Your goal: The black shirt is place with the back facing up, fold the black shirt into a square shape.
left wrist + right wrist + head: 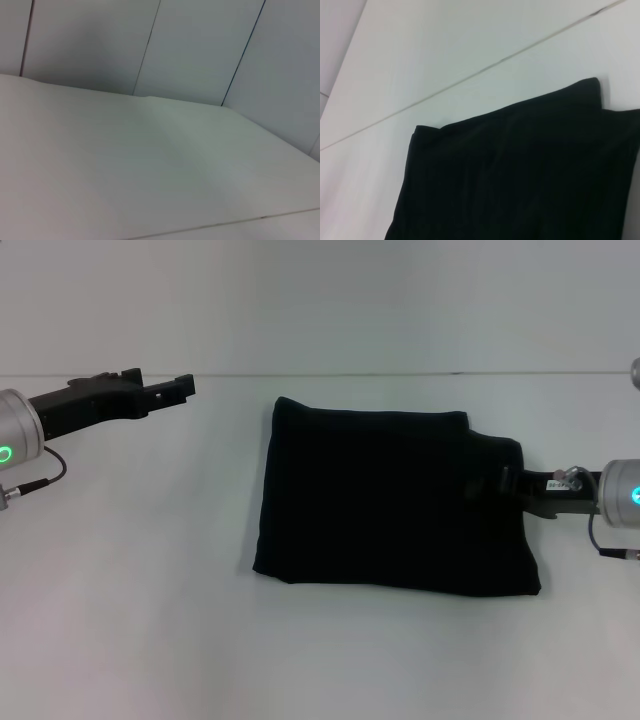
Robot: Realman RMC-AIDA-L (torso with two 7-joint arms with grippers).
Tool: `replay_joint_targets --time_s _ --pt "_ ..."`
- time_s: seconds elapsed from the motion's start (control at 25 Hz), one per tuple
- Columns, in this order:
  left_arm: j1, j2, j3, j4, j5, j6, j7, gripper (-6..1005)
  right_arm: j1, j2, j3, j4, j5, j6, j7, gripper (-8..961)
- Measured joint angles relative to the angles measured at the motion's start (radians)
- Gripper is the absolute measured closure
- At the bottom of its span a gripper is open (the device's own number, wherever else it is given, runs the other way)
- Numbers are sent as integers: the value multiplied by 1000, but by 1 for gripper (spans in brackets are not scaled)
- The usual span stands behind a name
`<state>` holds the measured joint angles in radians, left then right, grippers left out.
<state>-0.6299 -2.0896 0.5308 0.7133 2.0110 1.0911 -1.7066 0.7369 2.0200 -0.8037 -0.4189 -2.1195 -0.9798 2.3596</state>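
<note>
Black shirt [390,495] already near-square on table [130,570]; right gripper [500,483] at its right edge, probably tidying, left gripper [185,386] parked clear, left open and empty, can't tell right grip.

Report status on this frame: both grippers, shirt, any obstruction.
Left gripper off to the left, clear of cloth. Right gripper at the black shirt's right edge. Shirt folded, roughly square, flat on white table. Nothing in the way.

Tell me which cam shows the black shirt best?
Head view: the whole folded black shirt lies on the white table, right gripper at its right edge. Right wrist view shows only part of it; left wrist view shows none.
</note>
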Motion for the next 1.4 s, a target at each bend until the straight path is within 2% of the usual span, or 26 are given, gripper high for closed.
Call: replay_joint_targets --time_s 0.12,0.48,0.76,0.8,0.88,1.0,1.08,1.24,1.32,1.4 --pt "0 -2 1 -1 0 0 0 66 -1 -6 0 -1 0 -9 0 824" --pt "-2 -3 1 -2 0 -3 -1 66 -9 -6 2 -1 0 -10 2 816" --pt "-16 -1 6 -4 0 3 -18 66 -76 1 71 -103 6 -49 -40 810" --pt "-17 -1 5 -4 0 3 -19 66 -87 0 94 -118 11 -65 -55 776" --pt "-21 -4 5 -5 0 4 -24 66 -102 -8 132 -132 22 -98 -79 708" --pt "-24 -5 7 -8 0 3 -30 66 -119 -33 176 -140 31 -131 -94 606" --pt "-27 -6 7 -11 0 4 -36 66 -124 -55 190 -145 34 -156 -100 358" --pt "-37 -6 8 -16 0 12 -43 66 -110 -102 174 -141 15 -209 -93 274" --pt "-40 -6 9 -17 0 21 -43 66 -95 -121 163 -137 -11 -220 -68 232" --pt "-42 -6 10 -17 0 29 -43 66 -81 -130 159 -135 -33 -223 -37 190"
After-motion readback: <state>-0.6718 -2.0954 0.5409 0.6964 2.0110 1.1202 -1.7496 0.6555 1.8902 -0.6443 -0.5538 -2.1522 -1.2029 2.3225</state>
